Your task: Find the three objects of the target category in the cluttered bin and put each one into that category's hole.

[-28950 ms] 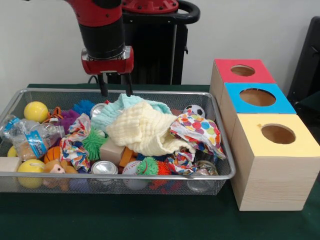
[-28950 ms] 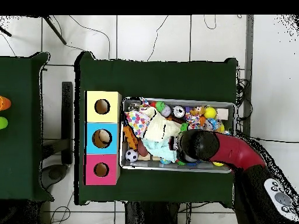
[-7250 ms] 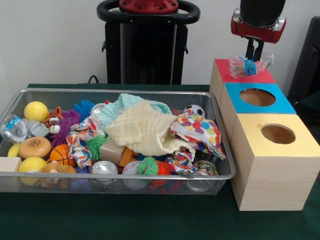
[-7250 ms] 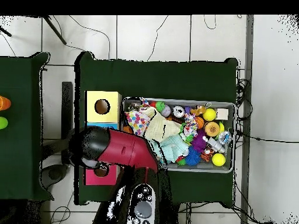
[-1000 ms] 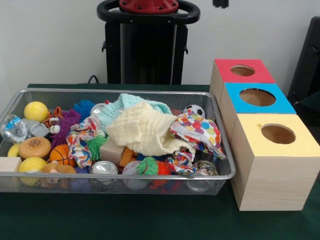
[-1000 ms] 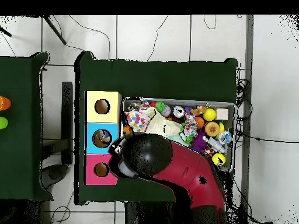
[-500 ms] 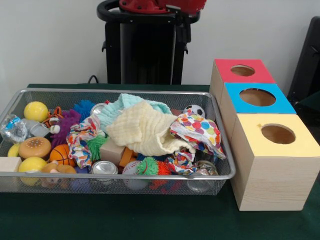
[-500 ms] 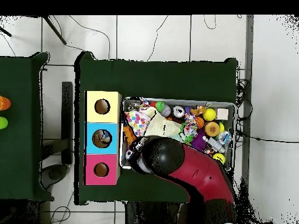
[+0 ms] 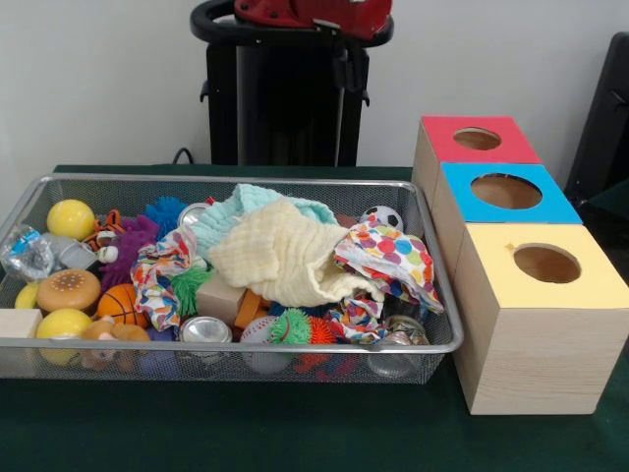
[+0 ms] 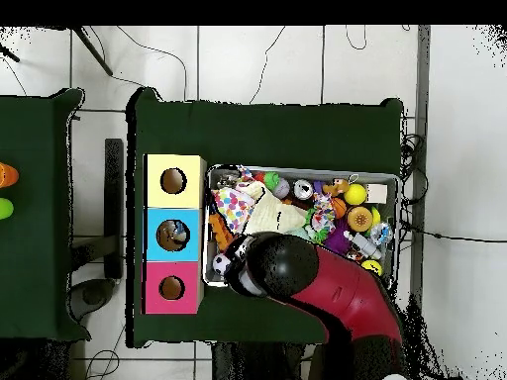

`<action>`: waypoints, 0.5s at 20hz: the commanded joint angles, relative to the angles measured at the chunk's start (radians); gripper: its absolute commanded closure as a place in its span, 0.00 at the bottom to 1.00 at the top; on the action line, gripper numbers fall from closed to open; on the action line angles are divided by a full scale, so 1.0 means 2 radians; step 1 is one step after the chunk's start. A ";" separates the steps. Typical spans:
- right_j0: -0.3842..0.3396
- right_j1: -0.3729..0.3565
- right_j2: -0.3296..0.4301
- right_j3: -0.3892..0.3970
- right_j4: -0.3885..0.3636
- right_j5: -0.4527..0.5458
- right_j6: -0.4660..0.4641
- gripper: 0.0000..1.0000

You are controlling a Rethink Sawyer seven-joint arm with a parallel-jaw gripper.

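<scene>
The arm (image 10: 297, 272) has come back from the boxes and now hangs over the back of the bin (image 9: 226, 345). The gripper (image 9: 351, 79) carries nothing now; the bottle it held earlier is gone. The gripper is pressed together. So one is likely done. A squashed clear bottle (image 9: 27, 252) lies at the bin's end farthest from the boxes, maybe next.

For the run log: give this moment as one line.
end effector above bin | nothing seen held | plastic bottle in bin
</scene>
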 commanded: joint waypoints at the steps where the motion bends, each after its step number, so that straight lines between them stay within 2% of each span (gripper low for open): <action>1: -0.033 0.028 0.067 0.051 -0.023 -0.025 -0.067 1.00; 7: -0.066 0.027 0.084 0.077 -0.035 -0.048 -0.088 1.00; 10: -0.082 0.035 0.091 0.079 -0.047 -0.056 -0.092 1.00</action>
